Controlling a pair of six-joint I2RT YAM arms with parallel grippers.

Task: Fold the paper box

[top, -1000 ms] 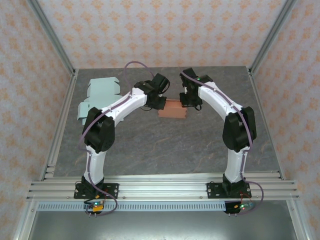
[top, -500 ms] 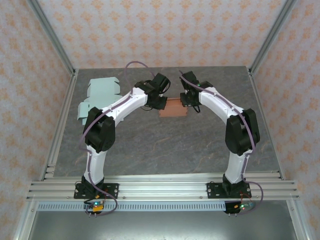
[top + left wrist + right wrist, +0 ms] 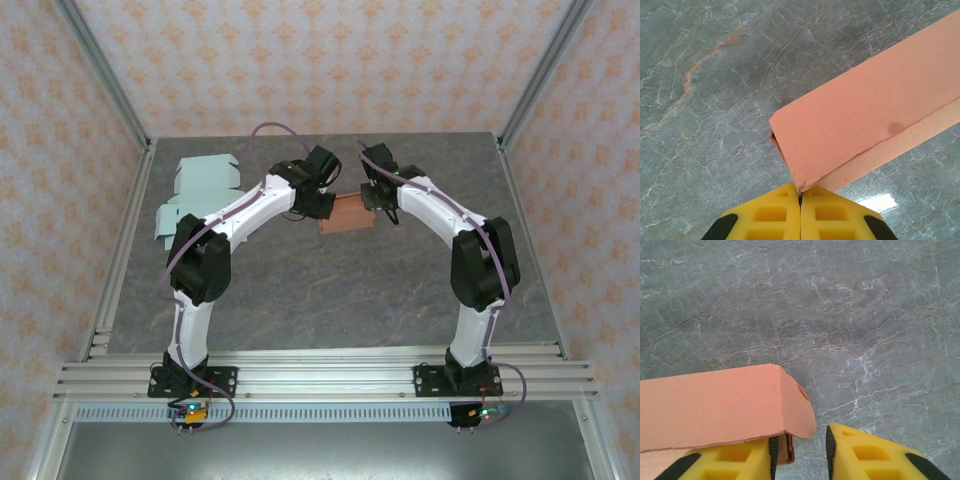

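From the near edge of the counter [image 3: 330, 300], both arms arch over a bare stretch of grey stone and meet past the middle, toward the far edge, and that's where the paper box [image 3: 345, 214] sits, an orange piece held between the two wrists. It's well along, I'd say: in the left wrist view it reads as a long closed sleeve with flat panels and sharp creases, so the body looks formed. The left claw [image 3: 800, 196] is pinched tight on the box's lower corner seam, fingers pressed together with the card edge between them. At the other end, the right claw [image 3: 801, 440] stands partly open, one finger tucked under the box and the other apart on the bare side, and a small end flap hangs in the gap, loose, not clamped. So the ends look like the work left: that flap is untucked, and the left end shows a dark open slit. Hard to call more than that, because both wrist views cut the box off and from above the arms cover its ends, so whether either end is closed, I can't tell. Way off in the far left corner lie pale green sheets [image 3: 200, 190], flat, their outline partly hidden by the left arm.
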